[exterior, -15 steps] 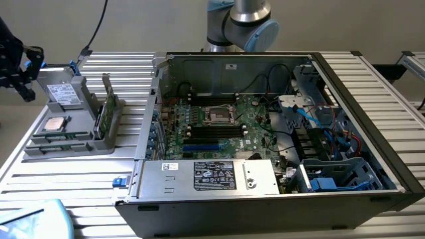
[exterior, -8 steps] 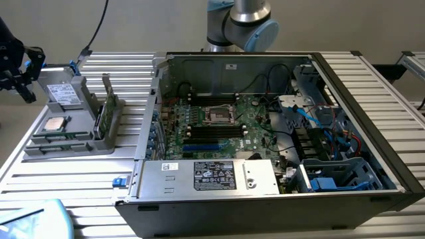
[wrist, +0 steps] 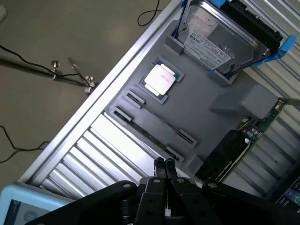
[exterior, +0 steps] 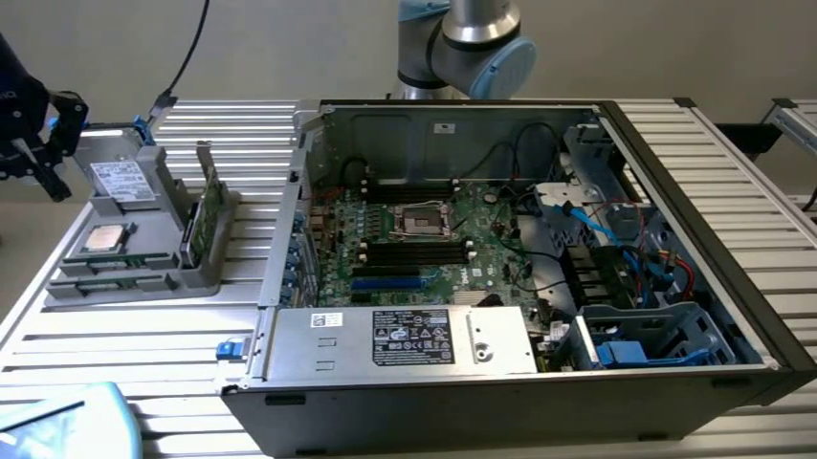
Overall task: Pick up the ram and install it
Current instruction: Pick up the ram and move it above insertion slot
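Grey parts tray (wrist: 220, 110): ram (wrist: 148, 134) sits in long slot along tray's outer rim, just beside silver processor chip (wrist: 159, 80). Hard drive (wrist: 220, 40) at tray end past chip. Gripper (wrist: 164, 163) over tray rim near ram's end, jaws pinched together, nothing held. Open PC case (exterior: 383, 134) next to tray.

— What carries the things here?
— A ribbed metal table (exterior: 141, 349).
— And what lies directly on it?
— A grey holder tray (exterior: 160, 234) at the exterior view's left, an open computer case (exterior: 511, 406) just beside it, and a light-blue object (exterior: 64, 421) near a corner.
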Available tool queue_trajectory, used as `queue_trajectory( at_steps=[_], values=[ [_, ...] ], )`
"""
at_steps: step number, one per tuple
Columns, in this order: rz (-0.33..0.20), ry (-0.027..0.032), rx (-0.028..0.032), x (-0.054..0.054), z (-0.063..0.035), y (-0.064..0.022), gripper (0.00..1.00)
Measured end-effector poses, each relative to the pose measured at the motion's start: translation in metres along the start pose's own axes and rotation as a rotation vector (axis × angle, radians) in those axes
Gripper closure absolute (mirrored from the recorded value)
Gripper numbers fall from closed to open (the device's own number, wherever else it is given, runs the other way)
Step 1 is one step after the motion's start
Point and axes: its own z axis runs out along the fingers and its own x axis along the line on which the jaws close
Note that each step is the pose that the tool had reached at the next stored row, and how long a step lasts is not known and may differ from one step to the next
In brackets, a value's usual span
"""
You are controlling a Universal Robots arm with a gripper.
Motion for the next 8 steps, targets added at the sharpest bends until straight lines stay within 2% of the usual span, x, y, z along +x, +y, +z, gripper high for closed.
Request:
queue_trajectory(
  at_steps=[8],
  values=[
    [-0.146, 0.0070, 0.0000, 0.0000, 0.0043, -0.0002, 0.90]
  ],
)
